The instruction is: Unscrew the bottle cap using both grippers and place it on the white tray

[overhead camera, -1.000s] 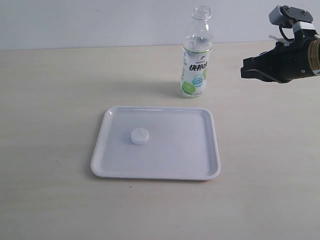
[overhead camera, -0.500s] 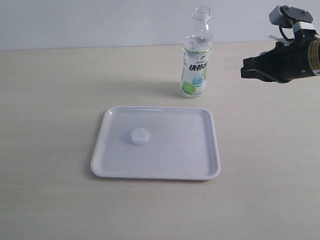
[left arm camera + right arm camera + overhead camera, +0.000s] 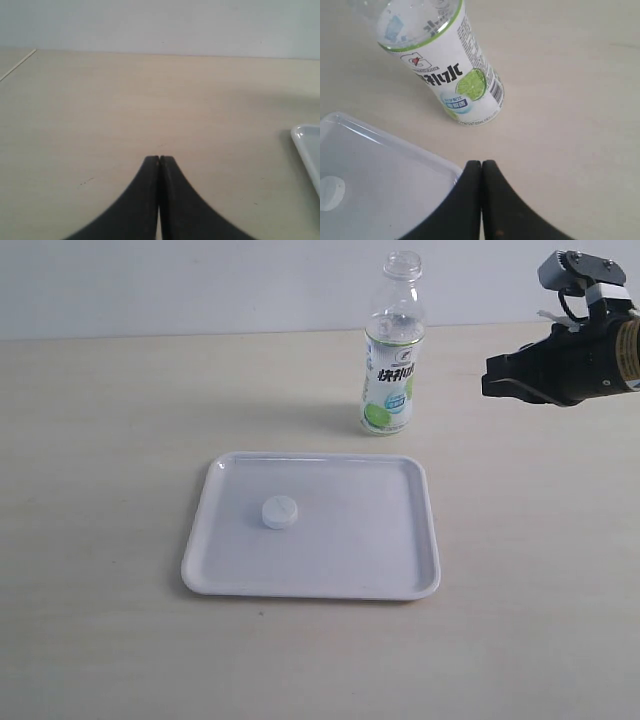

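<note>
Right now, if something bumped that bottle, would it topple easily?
Probably: the bottle is tall on a narrow base. It looks nearly empty, so it is likely light and easily shoved. Its clear plastic wall would probably dent if squeezed.

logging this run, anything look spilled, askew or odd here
Nothing stands out. The bottle stands upright and uncapped beyond the white tray, the bottle cap lies flat on the tray, and no spill shows.

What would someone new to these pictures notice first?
The white tray lies mid-scene in the exterior view, with the small bottle cap resting on it, left of centre. Behind it the bottle stands upright with its neck open, and the right gripper hangs shut to its right, clear of it.
</note>
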Robot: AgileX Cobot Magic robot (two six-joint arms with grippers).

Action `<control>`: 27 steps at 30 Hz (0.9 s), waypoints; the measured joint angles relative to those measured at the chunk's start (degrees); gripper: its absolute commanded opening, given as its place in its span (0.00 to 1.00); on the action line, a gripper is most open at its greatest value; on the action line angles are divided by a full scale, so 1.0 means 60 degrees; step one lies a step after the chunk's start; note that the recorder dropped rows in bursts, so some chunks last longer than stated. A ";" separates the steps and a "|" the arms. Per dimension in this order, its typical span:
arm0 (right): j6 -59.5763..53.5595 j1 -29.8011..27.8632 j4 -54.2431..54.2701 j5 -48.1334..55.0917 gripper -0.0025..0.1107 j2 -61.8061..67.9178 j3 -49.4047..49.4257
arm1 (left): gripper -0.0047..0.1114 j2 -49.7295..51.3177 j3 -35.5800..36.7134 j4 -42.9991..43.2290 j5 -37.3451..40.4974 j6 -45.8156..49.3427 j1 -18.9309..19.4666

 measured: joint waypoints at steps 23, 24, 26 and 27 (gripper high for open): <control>-0.0508 0.0000 -0.0105 0.0991 0.02 -0.2441 0.0714 | 0.06 0.0000 0.0000 0.0036 0.0059 0.0000 0.0000; -0.0532 0.0000 -0.0105 0.1104 0.02 -0.3017 0.0906 | 0.06 0.0000 0.0000 0.0036 0.0059 0.0000 0.0000; -0.0573 0.0000 -0.0125 0.1365 0.02 -0.4120 0.1283 | 0.06 0.0000 0.0000 0.0036 0.0059 0.0000 0.0000; -0.0594 0.0000 -0.0143 0.1529 0.02 -0.4766 0.1510 | 0.06 0.0000 0.0000 0.0036 0.0059 0.0000 0.0000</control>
